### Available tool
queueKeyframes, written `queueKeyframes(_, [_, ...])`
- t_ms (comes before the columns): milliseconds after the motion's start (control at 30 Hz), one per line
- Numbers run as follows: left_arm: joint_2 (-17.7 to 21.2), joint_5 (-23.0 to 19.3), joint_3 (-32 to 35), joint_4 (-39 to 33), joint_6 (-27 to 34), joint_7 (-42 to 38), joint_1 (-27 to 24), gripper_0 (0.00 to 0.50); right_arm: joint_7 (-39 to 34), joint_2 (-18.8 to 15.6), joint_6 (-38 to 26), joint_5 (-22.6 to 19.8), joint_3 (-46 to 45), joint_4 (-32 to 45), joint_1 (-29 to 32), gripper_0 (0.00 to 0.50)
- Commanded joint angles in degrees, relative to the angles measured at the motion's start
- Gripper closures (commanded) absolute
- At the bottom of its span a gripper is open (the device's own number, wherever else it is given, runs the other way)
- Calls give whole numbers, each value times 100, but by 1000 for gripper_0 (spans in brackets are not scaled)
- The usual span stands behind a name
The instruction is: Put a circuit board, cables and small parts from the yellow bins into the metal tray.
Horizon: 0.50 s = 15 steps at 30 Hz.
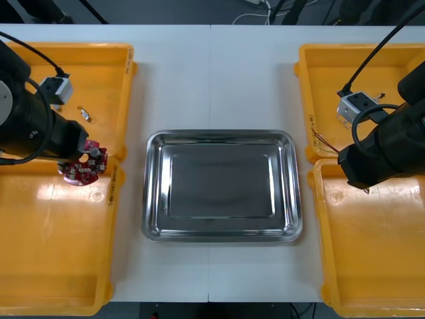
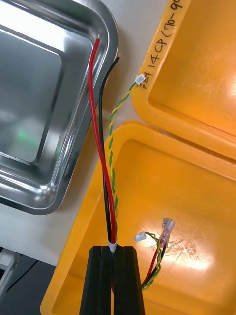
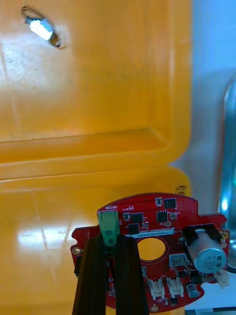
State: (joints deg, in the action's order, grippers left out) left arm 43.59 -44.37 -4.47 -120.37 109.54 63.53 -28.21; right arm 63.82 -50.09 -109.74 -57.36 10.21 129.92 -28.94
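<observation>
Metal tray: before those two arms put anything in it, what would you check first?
1. Left jaws shut on the circuit board: ok.
2. Right jaws shut on the red and black cables: ok.
3. Yellow and green twisted cable gripped along with them: cannot tell.
4. Metal tray bare inside, with room for everything: ok.
5. Circuit board above the tray: not ok; it hangs over the left yellow bins, beside the tray.
</observation>
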Motion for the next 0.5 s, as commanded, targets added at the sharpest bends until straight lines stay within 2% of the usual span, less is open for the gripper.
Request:
queueKeyframes(33, [44,-72,-361,32,46,-490,-615,500,351,-203,-26,-56,42,148,-173,500])
queueKeyframes(267, [-351,112,-924,128,46,-1097,-1064,500,360,-203,-26,-91,42,148,-173,500])
queueKeyframes(500, [-879,587,-1653,251,46,-1668,-1310,500,360,-203,-26,-108,42,148,-173,500])
